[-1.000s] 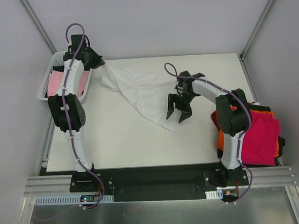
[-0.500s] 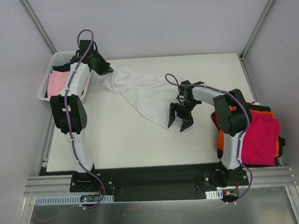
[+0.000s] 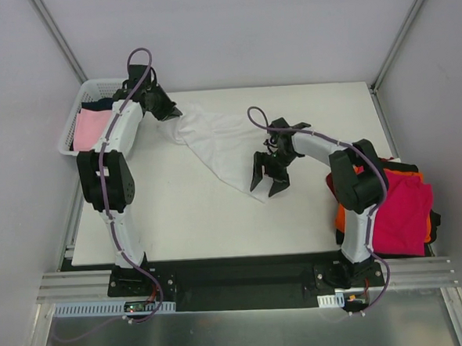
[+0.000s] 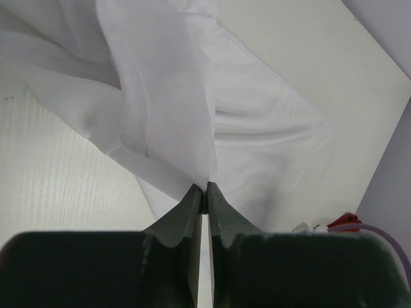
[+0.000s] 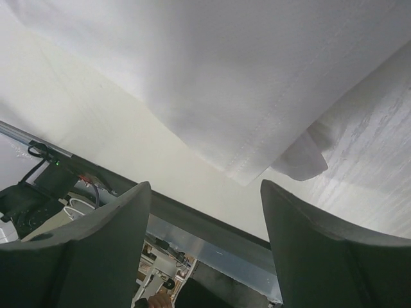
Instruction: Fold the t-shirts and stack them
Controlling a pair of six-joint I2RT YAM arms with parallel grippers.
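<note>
Top external, far left: basket [image 3: 66,138] at the far-left corner of the table [image 3: 179,223], pale pink t-shirt [image 3: 89,128] inside.
Left gripper [image 3: 170,112]: clamped on a bunched edge of the white t-shirt [image 3: 221,142], beside the basket.
White t-shirt: lies crumpled across mid-table.
Right gripper [image 3: 266,184]: spread wide, holding nothing, at the white t-shirt's near corner.
Far right: magenta t-shirt [image 3: 402,209] on top of the orange t-shirt [image 3: 341,213].

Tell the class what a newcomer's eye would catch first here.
A white t-shirt lies spread diagonally across the table, its far-left corner pinched in the shut left gripper. The open right gripper hangs over its near corner. A magenta-red shirt tops a pile at the table's right edge.
</note>
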